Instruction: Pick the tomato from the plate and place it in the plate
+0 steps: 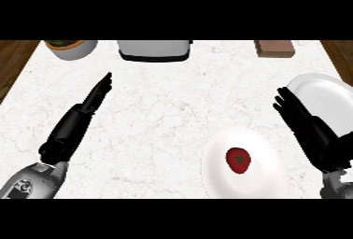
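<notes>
We observed the tomato (238, 159) lying on the near white plate (265, 184), slightly left of that plate's centre, with no hand touching it. A second white plate (331, 95) lay at the right edge of the worktop (179, 102), partly covered by the right hand (307, 122). The right hand was held with its fingers straight and apart, above and to the right of the tomato and apart from it. The left hand (77, 119) lay over the left side of the worktop, fingers extended and close together, well apart from both plates. Along the far edge we noted a pot (69, 48) holding what appeared to be greenery, a grey appliance (153, 49), and a brown block (276, 47).
</notes>
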{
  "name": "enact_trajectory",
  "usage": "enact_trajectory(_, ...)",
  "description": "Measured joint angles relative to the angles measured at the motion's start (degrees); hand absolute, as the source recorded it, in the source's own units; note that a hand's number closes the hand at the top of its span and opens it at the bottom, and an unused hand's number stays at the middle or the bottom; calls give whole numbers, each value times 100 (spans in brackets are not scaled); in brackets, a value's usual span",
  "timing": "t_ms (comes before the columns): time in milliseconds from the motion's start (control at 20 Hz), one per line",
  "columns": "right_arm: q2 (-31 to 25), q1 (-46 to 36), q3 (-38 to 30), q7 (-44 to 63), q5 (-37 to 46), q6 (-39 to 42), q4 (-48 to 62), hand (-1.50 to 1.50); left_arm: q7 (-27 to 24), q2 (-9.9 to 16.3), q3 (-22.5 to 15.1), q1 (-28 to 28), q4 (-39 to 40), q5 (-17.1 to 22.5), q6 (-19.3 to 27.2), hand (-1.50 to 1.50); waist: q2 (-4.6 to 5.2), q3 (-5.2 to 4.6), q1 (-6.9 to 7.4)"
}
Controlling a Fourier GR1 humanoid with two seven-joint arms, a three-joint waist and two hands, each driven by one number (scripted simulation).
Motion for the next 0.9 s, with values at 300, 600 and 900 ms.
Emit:
enact_trajectory(300, -24, -1145, -136, -535, -385, 954, 40, 150, 461, -402, 139, 631, 526, 448, 233, 0, 80, 32, 302)
enact_trajectory(600, -353, -1723, -451, -2013, 682, 1126, 1122, -150, 785, -872, 216, 1013, 946, 956, 319, 0, 109, 32, 302)
enact_trajectory(900, -320, -2049, -662, -3914, 867, 2169, 2867, -150, 883, -1089, 311, 1181, 1122, 1099, 369, 0, 61, 42, 161)
